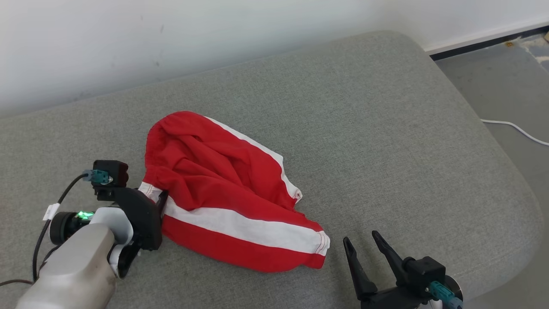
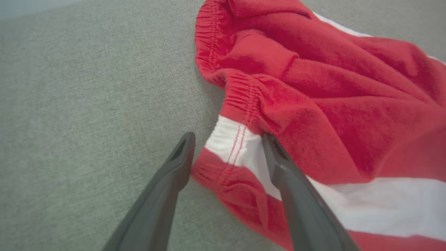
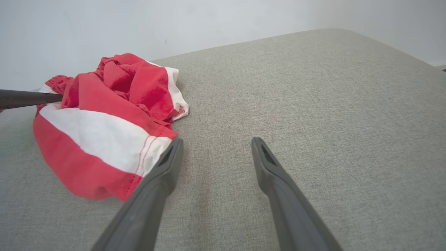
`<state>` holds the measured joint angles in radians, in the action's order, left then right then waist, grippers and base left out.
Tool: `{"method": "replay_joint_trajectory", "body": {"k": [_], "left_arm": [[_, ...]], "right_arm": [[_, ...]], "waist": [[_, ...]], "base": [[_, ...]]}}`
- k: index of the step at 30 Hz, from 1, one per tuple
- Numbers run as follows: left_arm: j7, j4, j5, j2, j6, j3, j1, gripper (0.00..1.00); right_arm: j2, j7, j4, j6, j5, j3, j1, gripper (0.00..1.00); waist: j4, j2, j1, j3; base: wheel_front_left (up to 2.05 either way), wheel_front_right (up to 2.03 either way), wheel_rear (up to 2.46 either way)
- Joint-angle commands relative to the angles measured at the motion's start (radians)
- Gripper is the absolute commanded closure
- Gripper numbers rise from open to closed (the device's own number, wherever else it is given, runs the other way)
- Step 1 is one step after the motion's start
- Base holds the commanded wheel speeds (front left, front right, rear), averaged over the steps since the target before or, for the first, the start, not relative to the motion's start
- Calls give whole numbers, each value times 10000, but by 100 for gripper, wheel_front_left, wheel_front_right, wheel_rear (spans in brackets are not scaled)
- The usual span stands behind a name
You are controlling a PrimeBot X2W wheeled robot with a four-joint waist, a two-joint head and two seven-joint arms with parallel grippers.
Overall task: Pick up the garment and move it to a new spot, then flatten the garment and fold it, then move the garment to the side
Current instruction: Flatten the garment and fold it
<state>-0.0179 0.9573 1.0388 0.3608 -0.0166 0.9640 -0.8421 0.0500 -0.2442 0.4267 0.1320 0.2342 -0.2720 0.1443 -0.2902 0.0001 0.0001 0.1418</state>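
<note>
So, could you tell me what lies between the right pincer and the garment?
Bare cushion; the head view shows the right pincer clear of the garment.

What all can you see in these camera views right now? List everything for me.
garment: one, red with white stripes, crumpled on the cushion, left of middle
cushion: one, grey fabric, under the garment
wall: one, white, behind the cushion
floor: one, grey, right of the cushion
cable: one, white, on the floor
left gripper: one, dark, open, fingers either side of the garment's elastic corner
right gripper: one, dark, open, over bare cushion beside the garment's right corner
</note>
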Motion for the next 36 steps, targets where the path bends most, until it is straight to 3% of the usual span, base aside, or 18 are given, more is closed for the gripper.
{"method": "replay_joint_trajectory", "body": {"k": [1, 2, 3, 4, 11, 20, 33, 34, 35, 36], "left_arm": [[-64, 4, 0, 18, 84, 54, -79, 0], [-93, -6, 5, 16, 162, 74, -90, 9], [-102, -25, -59, 47, 295, 141, -107, 78], [-85, -19, -64, 64, 359, 153, -101, 100], [300, -93, 81, -28, 338, 13, 83, 100], [1121, -1296, 632, 152, -92, -489, 1313, 100], [2391, -4779, 1425, 879, -2401, -1289, 4704, 100], [2468, -5022, 1391, 938, -2522, -1341, 4871, 40], [2554, -5217, 1332, 987, -2604, -1418, 5003, 0], [2638, -5413, 1203, 1036, -2656, -1481, 5105, 0]], "right_arm": [[5, -31, -6, -26, -34, 38, 82, 0], [5, -39, -14, -26, -24, 35, 93, 0], [4, -54, -14, -26, 8, 13, 107, 0], [8, -63, -4, -26, 17, 13, 108, 0], [8, -111, 63, -26, 75, 45, 34, 0], [8, -126, 106, -26, 70, 114, -147, 0], [8, 30, 111, -24, -3, 218, -491, 0], [7, 28, 105, -26, -4, 226, -515, 0], [8, 27, 100, -26, -8, 232, -533, 0], [8, 26, 95, -24, -13, 225, -540, 0]], "waist": [[-22, -1, -1, 44], [-7, -1, -1, 49], [44, -1, -1, 52], [76, -1, -1, 47], [520, -1, -1, -104], [1182, -1, -1, -406], [1470, -1, -1, -1164], [1478, -1, -1, -1210], [1488, -1, -1, -1244], [1500, -1, -1, -1277]], "base": [[0, 0, 0], [0, 0, 0], [0, 0, 0], [0, 0, 0], [0, 0, 0], [0, 0, 0], [0, 0, 0], [0, 0, 0], [0, 0, 0], [0, 0, 0]]}}
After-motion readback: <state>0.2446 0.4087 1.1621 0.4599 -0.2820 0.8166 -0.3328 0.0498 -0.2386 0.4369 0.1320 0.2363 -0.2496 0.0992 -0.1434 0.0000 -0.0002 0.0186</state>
